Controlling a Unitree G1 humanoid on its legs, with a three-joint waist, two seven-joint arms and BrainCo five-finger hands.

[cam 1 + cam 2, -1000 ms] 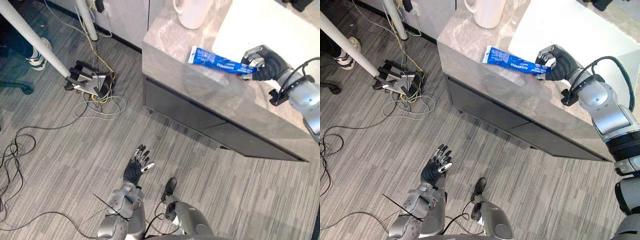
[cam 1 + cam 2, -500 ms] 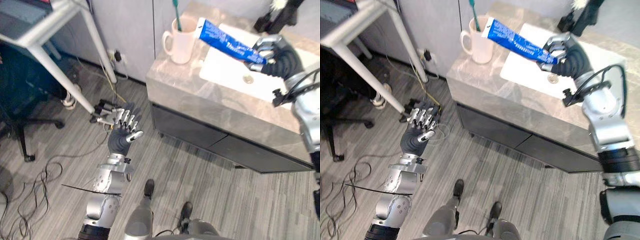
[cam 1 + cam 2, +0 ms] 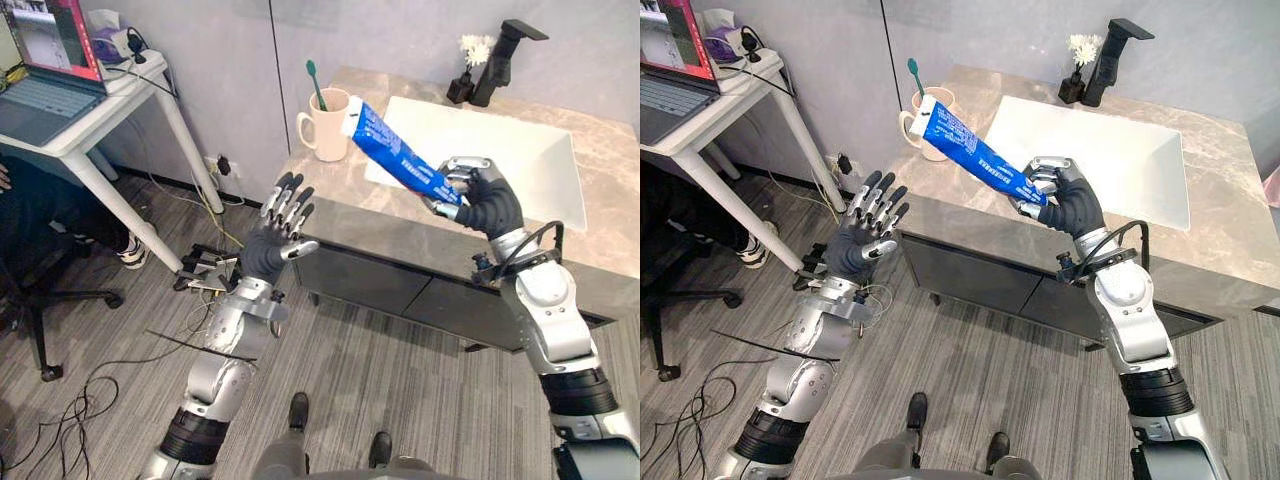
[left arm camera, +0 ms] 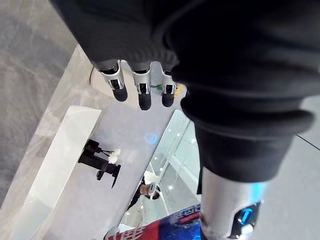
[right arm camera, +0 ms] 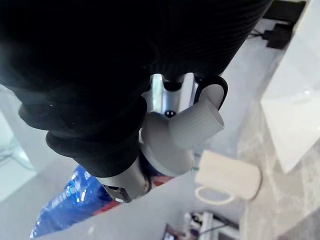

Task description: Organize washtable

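A blue toothpaste tube [image 3: 398, 157] is held in the air above the counter's front edge. My right hand [image 3: 483, 203] is shut on its cap end, and the white cap [image 5: 192, 128] shows past the fingers in the right wrist view. The tube's flat end points up towards a cream mug [image 3: 326, 127] holding a green toothbrush [image 3: 314, 83]. My left hand [image 3: 274, 243] is raised in front of the counter, left of the tube, open with its fingers [image 4: 143, 92] spread and holding nothing.
The grey stone washtable [image 3: 360, 205] has a white sink basin [image 3: 500, 150], a black faucet [image 3: 507, 48] and a small dark vase with white flowers [image 3: 464, 76] at the back. A white side table [image 3: 75, 125] with a laptop stands at the left.
The camera view has shifted a lot. My right hand has lifted the tube off the counter and now holds it in the air. My left hand has come up from low beside my leg.
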